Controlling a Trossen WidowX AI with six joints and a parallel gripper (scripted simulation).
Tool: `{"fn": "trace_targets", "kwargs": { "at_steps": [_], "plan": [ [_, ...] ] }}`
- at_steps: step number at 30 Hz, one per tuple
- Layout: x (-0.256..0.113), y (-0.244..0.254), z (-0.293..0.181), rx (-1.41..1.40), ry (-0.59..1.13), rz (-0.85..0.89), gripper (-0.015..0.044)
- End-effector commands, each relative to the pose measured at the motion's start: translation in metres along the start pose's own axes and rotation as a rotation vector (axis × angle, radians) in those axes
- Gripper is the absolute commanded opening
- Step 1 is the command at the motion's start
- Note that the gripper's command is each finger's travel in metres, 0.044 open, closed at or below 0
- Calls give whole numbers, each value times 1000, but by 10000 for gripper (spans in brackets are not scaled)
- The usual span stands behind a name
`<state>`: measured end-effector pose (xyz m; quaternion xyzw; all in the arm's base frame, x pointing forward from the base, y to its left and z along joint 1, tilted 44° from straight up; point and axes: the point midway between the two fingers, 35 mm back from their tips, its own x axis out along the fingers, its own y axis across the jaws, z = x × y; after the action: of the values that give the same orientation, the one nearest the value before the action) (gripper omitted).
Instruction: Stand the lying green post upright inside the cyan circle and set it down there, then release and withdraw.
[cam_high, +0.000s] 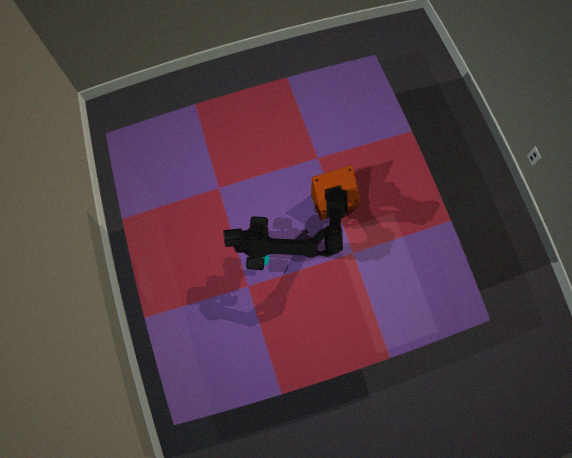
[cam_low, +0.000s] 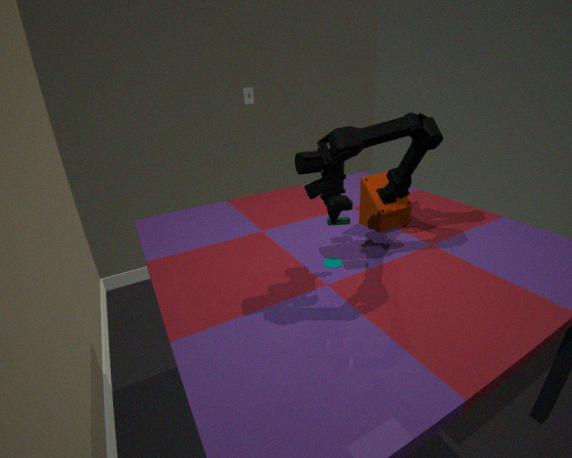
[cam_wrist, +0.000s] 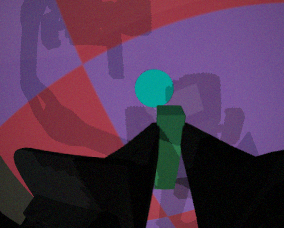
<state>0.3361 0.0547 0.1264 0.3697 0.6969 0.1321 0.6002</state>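
Note:
The green post (cam_low: 343, 221) (cam_wrist: 170, 125) is held in the air, lying roughly level, well above the table. My gripper (cam_low: 334, 222) (cam_wrist: 169, 129) is shut on it and points down. In the wrist view the post runs lengthwise between the fingers, its far end beyond the tips. The cyan circle (cam_high: 266, 260) (cam_low: 332, 263) (cam_wrist: 153, 88) is flat on the table, just past the post's far end in the wrist view. In the top view the arm covers most of the circle and hides the post.
The orange base block (cam_high: 334, 178) (cam_low: 371, 205) carries the arm and stands behind the gripper. The table (cam_high: 320, 320) (cam_low: 310, 390) has red and purple squares. Shadows of the arm fall around the circle.

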Motion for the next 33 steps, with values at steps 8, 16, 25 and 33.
{"fn": "trace_targets", "kwargs": {
  "at_steps": [8,16,25,33],
  "plan": [
    [6,-3,-1,-24,-45,-65,23],
    [12,-6,-1,-38,-76,-107,23],
    [18,-9,0,-52,-114,-152,23],
    [22,-11,0,-64,-150,-188,23]
  ]
}}
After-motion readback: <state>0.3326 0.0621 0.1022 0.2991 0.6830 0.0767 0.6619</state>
